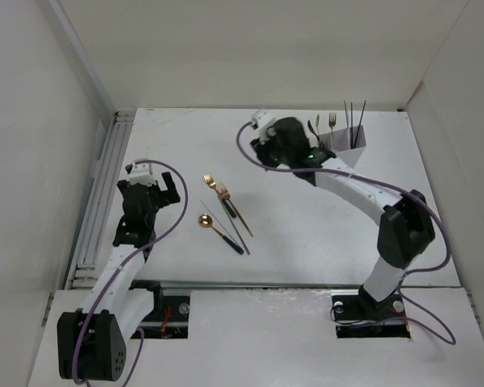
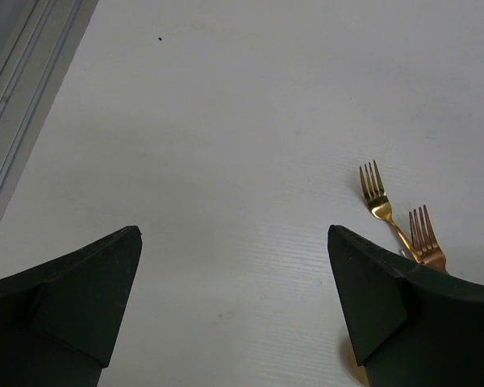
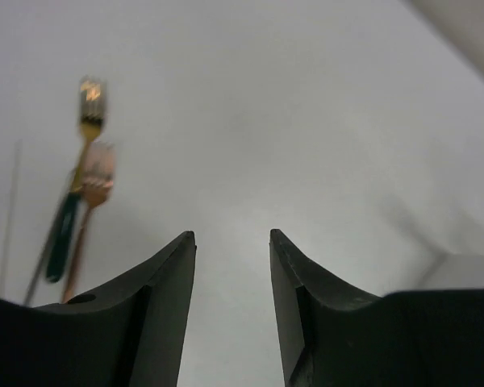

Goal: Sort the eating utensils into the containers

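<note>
Left gripper spread wide, empty; right gripper parted slightly, empty. Gold fork, copper fork, spoon lying on table. Bin holds seemingly 3 chopsticks upright.

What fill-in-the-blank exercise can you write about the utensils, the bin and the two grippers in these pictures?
1. The white bin stands at the far ___ corner of the table.
2. Near the gold fork and the copper fork, a gold-headed ___ lies flat on the table.
3. The left gripper and the right gripper are both ___ and hold nothing.

Missing words: right; spoon; open.
</note>
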Controlling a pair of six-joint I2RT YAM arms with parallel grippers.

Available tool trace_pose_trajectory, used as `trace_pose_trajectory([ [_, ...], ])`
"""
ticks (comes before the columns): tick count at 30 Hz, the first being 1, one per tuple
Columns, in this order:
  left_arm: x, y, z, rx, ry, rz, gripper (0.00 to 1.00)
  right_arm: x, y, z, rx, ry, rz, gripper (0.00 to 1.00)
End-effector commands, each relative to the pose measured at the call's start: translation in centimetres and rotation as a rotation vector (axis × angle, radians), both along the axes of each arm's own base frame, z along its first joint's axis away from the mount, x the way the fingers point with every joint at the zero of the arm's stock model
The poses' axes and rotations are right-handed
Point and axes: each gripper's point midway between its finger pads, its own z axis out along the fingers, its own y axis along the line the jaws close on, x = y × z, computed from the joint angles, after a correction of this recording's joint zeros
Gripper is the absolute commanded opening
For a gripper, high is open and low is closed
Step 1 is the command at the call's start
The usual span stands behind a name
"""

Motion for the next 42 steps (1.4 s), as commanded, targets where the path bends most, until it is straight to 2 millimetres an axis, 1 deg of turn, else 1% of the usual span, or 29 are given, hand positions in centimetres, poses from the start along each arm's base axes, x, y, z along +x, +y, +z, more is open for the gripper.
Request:
trace_pose_trajectory([
  [1, 0.5, 0.0, 2.5, -0.025, -0.083, 0.01, 1.0, -6.0, 5.0, -7.3, -0.092, 0.263, 0.127, 0.47],
  [3, 0.3, 0.0, 2.1, -0.024, -0.074, 0.01, 1.0, -7.5, 7.1, -8.6, -0.093, 0.293, 0.17, 0.47],
  [4, 0.3, 0.0, 2.4, -0.025, -0.083, 0.01, 1.0, -8.2, 7.8, -9.9, -0.103, 0.323, 0.188, 0.46],
  [5, 0.3, 0.0, 2.4, -0.034, -0.083, 0.013, 1.0, -8.6, 8.5, -10.4, -0.096, 0.334, 0.192, 0.45],
  [6, 0.3, -0.2, 2.4, -0.036, -0.083, 0.004, 1.0, -8.9, 9.3, -10.6, -0.088, 0.344, 0.204, 0.4],
  [8, 0.1, -0.4, 2.3, -0.037, -0.084, -0.005, 1.0, -8.5, 10.3, -11.0, -0.044, 0.345, 0.198, 0.32],
  [9, 0.0, -0.4, 1.7, -0.036, -0.074, -0.005, 1.0, -8.6, 10.7, -11.2, -0.031, 0.351, 0.217, 0.27],
  [10, -0.1, -0.4, 2.0, -0.037, -0.083, -0.005, 1.0, -8.6, 11.0, -11.5, -0.026, 0.357, 0.228, 0.27],
  [12, -0.1, -0.7, 2.0, -0.037, -0.083, -0.015, 1.0, -8.6, 11.3, -12.8, -0.041, 0.387, 0.233, 0.27],
  [14, -0.2, -1.0, 2.3, -0.038, -0.093, -0.024, 1.0, -9.2, 12.2, -13.0, -0.045, 0.387, 0.254, 0.3],
  [15, -0.4, -1.0, 2.0, -0.038, -0.086, -0.024, 1.0, -9.0, 12.4, -13.3, -0.042, 0.383, 0.255, 0.32],
  [17, -0.4, -1.0, 2.0, -0.038, -0.086, -0.024, 1.0, -9.9, 13.1, -13.9, -0.048, 0.394, 0.279, 0.33],
  [18, -0.5, -0.8, 2.3, -0.036, -0.095, -0.014, 1.0, -10.0, 13.1, -14.5, -0.054, 0.403, 0.278, 0.33],
  [19, -0.6, -0.8, 1.8, -0.035, -0.086, -0.013, 1.0, -10.0, 13.1, -14.5, -0.054, 0.403, 0.278, 0.33],
  [20, -0.7, -0.8, 1.6, -0.034, -0.075, -0.013, 1.0, -10.3, 13.4, -14.9, -0.062, 0.41, 0.286, 0.33],
  [21, -0.8, -0.8, 1.9, -0.035, -0.084, -0.013, 1.0, -10.3, 13.6, -14.7, -0.051, 0.404, 0.295, 0.33],
  [22, -0.8, -0.8, 1.9, -0.035, -0.084, -0.013, 1.0, -10.4, 13.6, -15.3, -0.052, 0.419, 0.287, 0.33],
  [23, -0.9, -0.8, 1.6, -0.034, -0.074, -0.013, 1.0, -10.3, 13.8, -15.2, -0.046, 0.412, 0.288, 0.33],
  [26, -0.9, -0.8, 1.9, -0.035, -0.083, -0.013, 1.0, -9.6, 14.2, -16.1, -0.056, 0.415, 0.279, 0.33],
  [29, -0.9, -0.8, 1.9, -0.035, -0.083, -0.013, 1.0, -8.9, 13.9, -16.8, -0.074, 0.407, 0.236, 0.3],
  [30, -0.9, -0.8, 1.9, -0.035, -0.083, -0.013, 1.0, -8.5, 13.5, -16.8, -0.086, 0.393, 0.212, 0.29],
  [31, -0.9, -1.1, 1.9, -0.035, -0.083, -0.023, 1.0, -8.4, 13.3, -17.3, -0.1, 0.393, 0.198, 0.28],
  [34, -0.9, -1.1, 1.9, -0.035, -0.083, -0.023, 1.0, -7.8, 12.7, -17.4, -0.131, 0.384, 0.16, 0.28],
  [35, -0.9, -1.1, 1.9, -0.035, -0.083, -0.023, 1.0, -7.7, 12.6, -17.8, -0.144, 0.389, 0.152, 0.28],
  [36, -0.9, -1.1, 1.9, -0.035, -0.083, -0.023, 1.0, -8.2, 11.8, -18.9, -0.181, 0.419, 0.139, 0.28],
  [37, -0.9, -1.1, 1.9, -0.035, -0.083, -0.023, 1.0, -8.1, 11.8, -18.5, -0.197, 0.407, 0.127, 0.28],
  [40, -0.9, -0.9, 1.9, -0.033, -0.083, -0.014, 1.0, -8.0, 10.8, -19.1, -0.243, 0.413, 0.093, 0.28],
  [41, -0.9, -0.9, 1.9, -0.033, -0.083, -0.014, 1.0, -8.1, 10.5, -19.4, -0.254, 0.416, 0.086, 0.15],
  [42, -1.0, -0.9, 1.4, -0.032, -0.074, -0.014, 1.0, -8.3, 10.0, -19.9, -0.27, 0.421, 0.077, 0.07],
])
